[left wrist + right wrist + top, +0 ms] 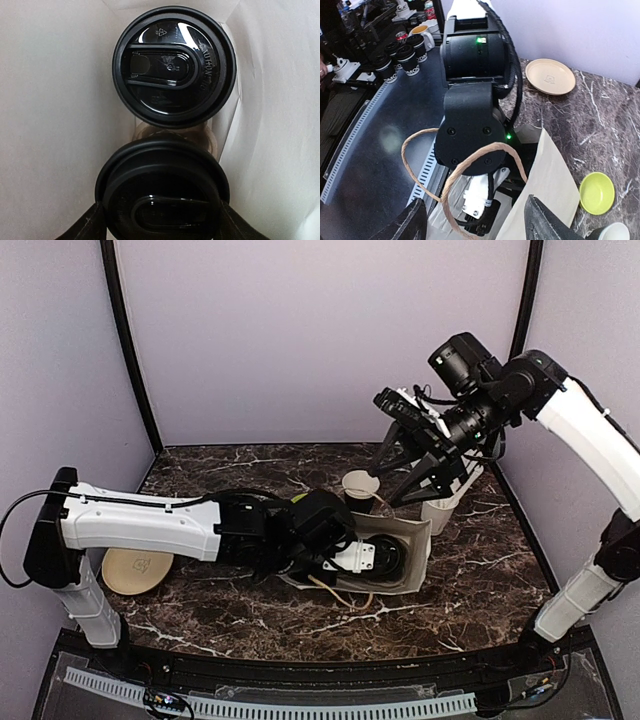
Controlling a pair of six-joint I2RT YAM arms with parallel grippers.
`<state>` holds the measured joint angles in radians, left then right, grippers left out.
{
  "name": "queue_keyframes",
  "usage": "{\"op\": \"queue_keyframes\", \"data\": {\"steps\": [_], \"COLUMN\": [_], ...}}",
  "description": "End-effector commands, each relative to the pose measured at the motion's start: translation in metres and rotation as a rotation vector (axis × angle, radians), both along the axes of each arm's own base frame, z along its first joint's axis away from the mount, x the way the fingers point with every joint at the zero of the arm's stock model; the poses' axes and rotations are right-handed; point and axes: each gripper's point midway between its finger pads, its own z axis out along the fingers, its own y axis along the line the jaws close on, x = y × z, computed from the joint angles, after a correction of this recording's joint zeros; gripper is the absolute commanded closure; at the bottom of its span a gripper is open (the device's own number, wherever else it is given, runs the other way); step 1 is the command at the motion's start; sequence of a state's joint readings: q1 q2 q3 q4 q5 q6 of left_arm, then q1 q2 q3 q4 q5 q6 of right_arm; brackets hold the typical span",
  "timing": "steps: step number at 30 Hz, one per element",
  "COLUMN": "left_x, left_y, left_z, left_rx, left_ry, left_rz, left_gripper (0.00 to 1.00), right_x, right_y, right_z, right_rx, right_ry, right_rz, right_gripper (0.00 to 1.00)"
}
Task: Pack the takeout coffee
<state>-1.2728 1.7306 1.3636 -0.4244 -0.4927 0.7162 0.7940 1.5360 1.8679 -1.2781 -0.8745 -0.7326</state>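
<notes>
Well, my left arm (150,525) reaches low into the paper bag (418,538), left gripper (160,222) clasping a lidded cup (162,192) I see only in the wrist view; right gripper (480,222) raised, spread wide

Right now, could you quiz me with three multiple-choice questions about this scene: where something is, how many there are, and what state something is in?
1. Where are the black-lidded paper coffee cups?
A) inside the white paper bag
B) standing on the bare tabletop
C) held up in the air by the right arm

2. How many black plastic lids show inside the bag?
A) one
B) two
C) four

3. How do the right arm's fingers stand?
A) pressed together
B) clamped on a cup
C) apart, gripping nothing

Answers:
1 A: the left wrist view shows them between the bag's white walls.
2 B: one lid is near and one is deeper in.
3 C: there is a wide gap between the fingers, and my left arm and the bag with its loose paper handle are seen through it.
</notes>
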Motion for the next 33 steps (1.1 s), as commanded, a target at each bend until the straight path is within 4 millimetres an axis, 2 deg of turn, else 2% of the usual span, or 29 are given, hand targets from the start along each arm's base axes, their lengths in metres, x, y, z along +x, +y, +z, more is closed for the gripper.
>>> {"op": "queue_keyframes", "data": {"steps": [1, 6, 11, 12, 13, 14, 15, 16, 19, 24, 28, 33], "left_x": [-0.001, 0.006, 0.015, 0.013, 0.015, 0.015, 0.016, 0.015, 0.011, 0.01, -0.003, -0.007], "left_y": [0.006, 0.004, -0.001, 0.0, -0.003, -0.001, -0.005, -0.003, -0.008, -0.007, -0.011, -0.01], "left_z": [-0.012, -0.02, -0.018, -0.024, -0.019, -0.027, -0.022, -0.028, -0.025, -0.024, -0.018, -0.022], "left_rx": [0.032, 0.05, 0.033, 0.049, 0.027, 0.051, 0.03, 0.048, 0.018, 0.012, -0.022, -0.009], "left_ry": [0.144, 0.223, 0.288, 0.328, 0.356, 0.386, 0.414, 0.441, 0.518, 0.557, 0.645, 0.673], "left_rz": [0.018, 0.032, 0.05, 0.051, 0.055, 0.063, 0.065, 0.071, 0.067, 0.084, 0.066, 0.07], "left_gripper": [0.51, 0.51, 0.5, 0.5, 0.5, 0.5, 0.5, 0.5, 0.51, 0.53, 0.54, 0.55], "right_x": [0.023, 0.045, 0.061, 0.063, 0.065, 0.068, 0.069, 0.071, 0.074, 0.076, 0.076, 0.078], "right_y": [-0.028, -0.051, -0.073, -0.076, -0.079, -0.082, -0.083, -0.085, -0.089, -0.093, -0.093, -0.093], "right_z": [0.024, 0.031, 0.028, 0.027, 0.026, 0.024, 0.023, 0.022, 0.019, 0.016, 0.015, 0.013], "right_rx": [0.036, 0.066, 0.086, 0.09, 0.092, 0.093, 0.093, 0.095, 0.098, 0.1, 0.104, 0.113], "right_ry": [-0.096, -0.127, -0.108, -0.101, -0.094, -0.087, -0.083, -0.081, -0.073, -0.059, -0.047, -0.027], "right_rz": [-0.106, -0.201, -0.267, -0.275, -0.282, -0.29, -0.293, -0.297, -0.306, -0.309, -0.307, -0.304], "right_gripper": [0.33, 0.32, 0.32, 0.32, 0.32, 0.32, 0.32, 0.32, 0.32, 0.32, 0.32, 0.32]}}
